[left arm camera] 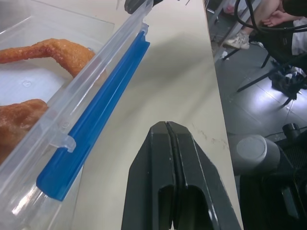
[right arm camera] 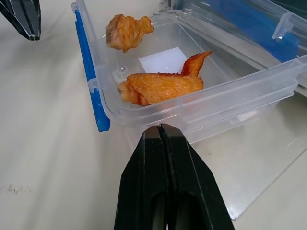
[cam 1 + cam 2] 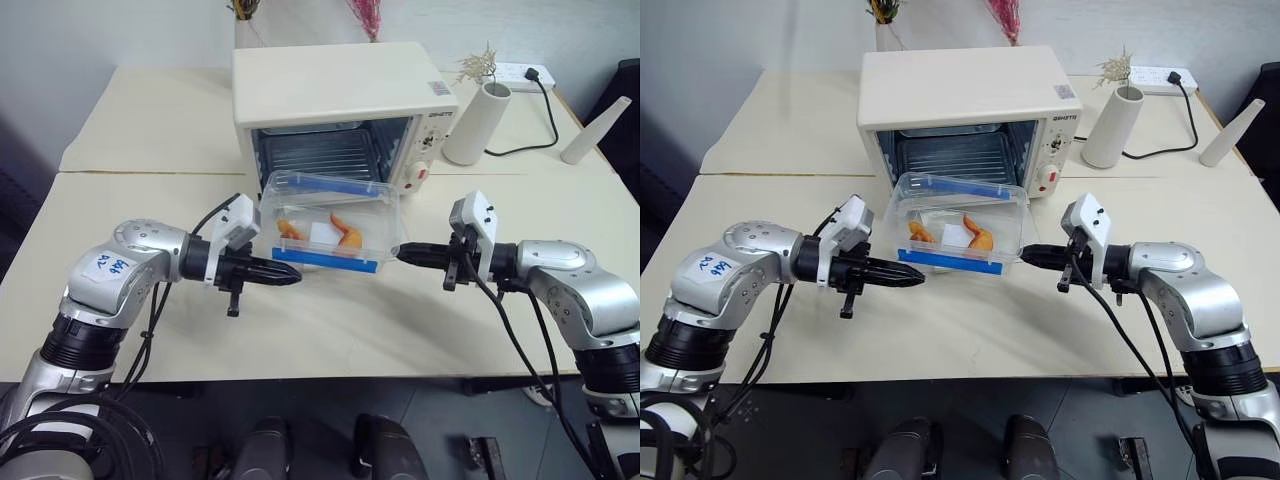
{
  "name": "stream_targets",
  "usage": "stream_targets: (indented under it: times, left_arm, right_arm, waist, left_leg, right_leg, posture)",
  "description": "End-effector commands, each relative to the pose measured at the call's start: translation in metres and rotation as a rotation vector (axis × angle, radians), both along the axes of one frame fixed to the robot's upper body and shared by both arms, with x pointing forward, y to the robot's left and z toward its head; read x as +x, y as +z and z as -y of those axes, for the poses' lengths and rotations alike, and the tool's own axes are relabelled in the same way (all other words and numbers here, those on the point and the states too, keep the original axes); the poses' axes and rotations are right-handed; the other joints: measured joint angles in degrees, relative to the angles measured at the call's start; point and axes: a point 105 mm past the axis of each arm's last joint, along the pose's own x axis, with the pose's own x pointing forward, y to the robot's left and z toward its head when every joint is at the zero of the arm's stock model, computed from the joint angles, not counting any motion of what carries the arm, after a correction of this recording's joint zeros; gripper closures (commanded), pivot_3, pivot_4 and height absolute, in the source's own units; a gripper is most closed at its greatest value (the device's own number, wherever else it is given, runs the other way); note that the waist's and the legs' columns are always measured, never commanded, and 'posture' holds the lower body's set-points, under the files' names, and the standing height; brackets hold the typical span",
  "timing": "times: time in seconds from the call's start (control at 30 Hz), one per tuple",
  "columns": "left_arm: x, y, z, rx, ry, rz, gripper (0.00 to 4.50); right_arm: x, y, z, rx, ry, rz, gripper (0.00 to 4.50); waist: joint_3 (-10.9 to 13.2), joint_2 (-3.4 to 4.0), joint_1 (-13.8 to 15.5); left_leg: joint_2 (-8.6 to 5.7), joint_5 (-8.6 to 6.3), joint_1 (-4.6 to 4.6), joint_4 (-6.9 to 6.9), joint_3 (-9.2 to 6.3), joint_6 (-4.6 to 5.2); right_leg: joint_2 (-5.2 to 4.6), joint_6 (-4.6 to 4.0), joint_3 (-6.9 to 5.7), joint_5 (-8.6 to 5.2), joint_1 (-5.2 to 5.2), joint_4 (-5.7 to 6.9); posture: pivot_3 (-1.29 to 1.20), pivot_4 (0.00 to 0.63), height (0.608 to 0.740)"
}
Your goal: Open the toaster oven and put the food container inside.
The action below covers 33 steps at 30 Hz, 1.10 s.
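Cream tabletop [image 3: 330, 340] carrying the toaster oven [image 3: 340, 100], its glass door already dropped flat and the wire rack exposed. Food container [image 3: 330, 225] rests on that lowered door, between the two grippers and not yet inside. Left gripper [image 3: 290, 275], fingers clenched and empty, points at the container's near blue clip; right gripper [image 3: 405, 254], likewise clenched and empty, touches or nearly touches the opposite end wall. Remaining: pushing the container onto the rack. Beyond the right gripper stand a white vase [image 3: 477, 124] and cable [image 3: 540, 120], clear of the path.
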Motion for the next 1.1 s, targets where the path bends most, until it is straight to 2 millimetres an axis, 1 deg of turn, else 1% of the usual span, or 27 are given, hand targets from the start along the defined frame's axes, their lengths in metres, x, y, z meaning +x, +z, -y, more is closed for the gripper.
stream_targets:
  times: [0.03, 0.17, 0.27, 0.33, 0.47, 0.53, 0.57, 0.6, 0.67, 0.77, 0.83, 0.87, 0.97, 1.1]
  left_arm:
    - [0.004, 0.008, -0.003, -0.007, 0.018, 0.043, 4.5]
    - [0.007, 0.008, -0.005, -0.004, 0.022, 0.047, 4.5]
    - [0.01, 0.008, -0.005, -0.003, 0.028, 0.052, 4.5]
    - [0.014, 0.009, -0.004, -0.006, 0.037, 0.058, 4.5]
    - [0.025, 0.006, -0.003, -0.002, 0.072, 0.076, 4.5]
    - [0.04, 0.0, -0.005, 0.025, 0.137, 0.114, 4.5]
    - [0.052, -0.001, -0.007, 0.028, 0.199, 0.136, 4.5]
    - [0.062, 0.001, -0.009, 0.018, 0.254, 0.149, 4.5]
    - [0.075, 0.007, -0.008, -0.015, 0.311, 0.172, 4.5]
    - [0.08, 0.018, 0.002, -0.057, 0.311, 0.205, 4.5]
    - [0.08, 0.021, 0.008, -0.072, 0.306, 0.217, 4.5]
    - [0.08, 0.022, 0.009, -0.076, 0.305, 0.22, 4.5]
    - [0.081, 0.024, 0.011, -0.082, 0.318, 0.239, 4.5]
    - [0.086, 0.029, 0.012, -0.1, 0.354, 0.264, 4.5]
  right_arm:
    - [-0.014, 0.007, 0.001, -0.014, 0.046, 0.018, 4.46]
    - [-0.034, 0.0, -0.01, -0.001, 0.122, -0.031, 4.46]
    - [-0.032, -0.003, -0.021, 0.02, 0.12, -0.029, 4.46]
    - [-0.024, -0.001, -0.026, 0.034, 0.099, -0.006, 4.46]
    - [0.004, 0.008, -0.03, 0.052, 0.021, 0.052, 4.46]
    - [0.015, 0.01, -0.03, 0.05, -0.009, 0.072, 4.46]
    - [0.02, 0.011, -0.03, 0.046, -0.021, 0.08, 4.46]
    - [0.024, 0.012, -0.029, 0.044, -0.03, 0.088, 4.46]
    - [0.03, 0.014, -0.03, 0.05, -0.047, 0.103, 4.46]
    - [0.038, 0.016, -0.032, 0.065, -0.071, 0.121, 4.46]
    - [0.045, 0.018, -0.034, 0.074, -0.095, 0.143, 4.46]
    - [0.047, 0.019, -0.035, 0.078, -0.106, 0.152, 4.46]
    - [0.064, 0.024, -0.035, 0.107, -0.183, 0.176, 4.46]
    - [0.078, 0.03, -0.039, 0.135, -0.235, 0.208, 4.46]
  waist:
    - [0.0, 0.0, -0.01]
    - [0.0, 0.0, -0.02]
    - [0.0, 0.0, -0.11]
    - [0.0, 0.01, -0.12]
    - [0.0, 0.01, -0.2]
    - [0.0, 0.01, -0.07]
    - [0.0, 0.01, -0.01]
    - [0.0, 0.01, 0.04]
    - [0.0, 0.0, 0.14]
    - [0.0, 0.0, -0.12]
    - [0.0, 0.01, -0.47]
    - [0.0, 0.01, -0.67]
    - [0.0, 0.01, -1.44]
    - [0.0, 0.01, -1.64]
  left_leg:
    - [0.0, 0.0, 0.0, 0.0, 0.0, 0.0]
    - [0.0, 0.0, 0.01, 0.0, 0.01, 0.0]
    - [0.0, 0.0, 0.02, 0.02, 0.01, 0.0]
    - [0.01, 0.01, 0.04, 0.03, 0.02, -0.01]
    - [0.0, 0.01, 0.05, 0.04, 0.04, -0.02]
    - [0.0, 0.01, 0.05, 0.04, 0.03, -0.02]
    - [-0.01, 0.01, 0.04, 0.04, 0.03, -0.02]
    - [-0.02, 0.01, 0.03, 0.04, 0.03, -0.02]
    - [-0.04, 0.01, 0.03, 0.06, 0.01, -0.01]
    - [-0.03, 0.02, -0.04, 0.09, 0.01, -0.01]
    - [0.0, 0.02, -0.03, 0.07, 0.01, -0.02]
    - [0.0, 0.02, -0.02, 0.04, 0.01, -0.02]
    - [0.0, 0.03, 0.0, 0.01, 0.01, -0.04]
    - [0.01, 0.03, 0.0, 0.01, 0.0, -0.04]
  right_leg:
    - [0.0, 0.0, 0.0, 0.0, 0.0, 0.01]
    - [0.0, 0.0, 0.01, 0.0, 0.0, 0.01]
    - [0.0, 0.0, 0.01, 0.0, 0.0, 0.03]
    - [0.0, 0.0, 0.02, 0.0, 0.01, 0.05]
    - [0.01, 0.0, 0.04, 0.0, 0.0, 0.07]
    - [0.01, 0.0, 0.02, 0.0, 0.0, 0.07]
    - [0.01, 0.0, 0.02, 0.0, 0.0, 0.07]
    - [0.01, 0.0, 0.02, 0.0, 0.0, 0.06]
    - [0.0, 0.01, 0.0, 0.01, 0.01, 0.08]
    - [0.01, 0.03, -0.02, 0.02, -0.01, 0.07]
    - [0.01, 0.03, -0.04, 0.01, -0.02, 0.09]
    - [0.01, 0.03, -0.03, 0.01, -0.03, 0.09]
    - [0.01, 0.03, -0.04, 0.01, -0.03, 0.09]
    - [0.01, 0.03, -0.03, 0.01, -0.04, 0.1]
  posture:
    - [0.0, 0.15, 0.74]
    - [0.0, 0.15, 0.74]
    - [0.0, 0.15, 0.74]
    - [0.0, 0.15, 0.74]
    - [0.0, 0.15, 0.74]
    - [0.0, 0.15, 0.74]
    - [0.0, 0.15, 0.74]
    - [0.0, 0.15, 0.74]
    - [0.0, 0.15, 0.74]
    - [0.0, 0.15, 0.74]
    - [0.0, 0.15, 0.74]
    - [0.0, 0.15, 0.74]
    - [0.0, 0.15, 0.74]
    - [0.0, 0.15, 0.74]
